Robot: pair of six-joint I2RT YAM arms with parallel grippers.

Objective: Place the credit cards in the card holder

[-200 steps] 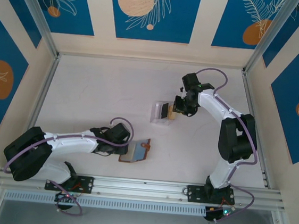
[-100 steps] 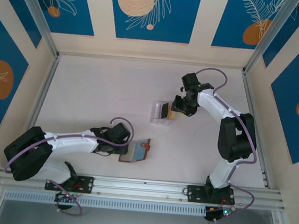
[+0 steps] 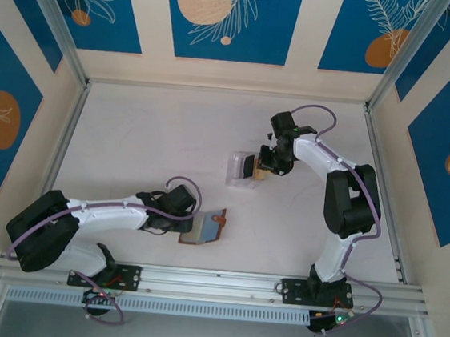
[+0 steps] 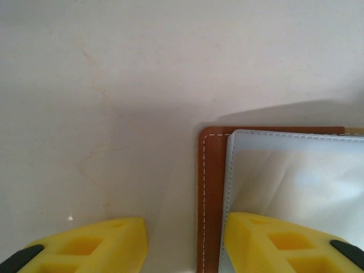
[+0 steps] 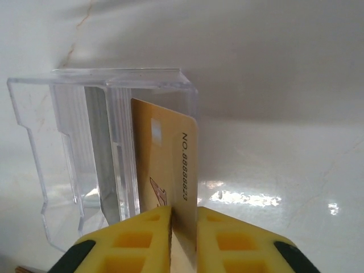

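The card holder (image 3: pixel 205 228) lies open on the table, brown leather (image 4: pixel 209 187) outside and pale grey-blue pocket (image 4: pixel 284 170) inside. My left gripper (image 3: pixel 189 226) is open astride its edge (image 4: pixel 185 247): one finger over the pocket, the other over bare table. My right gripper (image 3: pixel 267 165) is shut on a pale yellow credit card (image 5: pixel 170 165), held upright by its near end (image 5: pixel 183 239) against the clear plastic stand (image 5: pixel 74 148). A dark credit card (image 3: pixel 247 168) stands in that stand (image 3: pixel 239 171), seen edge-on (image 5: pixel 101 165) in the right wrist view.
The white table (image 3: pixel 147 144) is walled by blue and cream panels on three sides. An aluminium rail (image 3: pixel 213 284) runs along the near edge by the arm bases.
My right gripper has closed tighter on the yellow card and shifted slightly left toward the clear stand. The left arm and the card holder have not moved.
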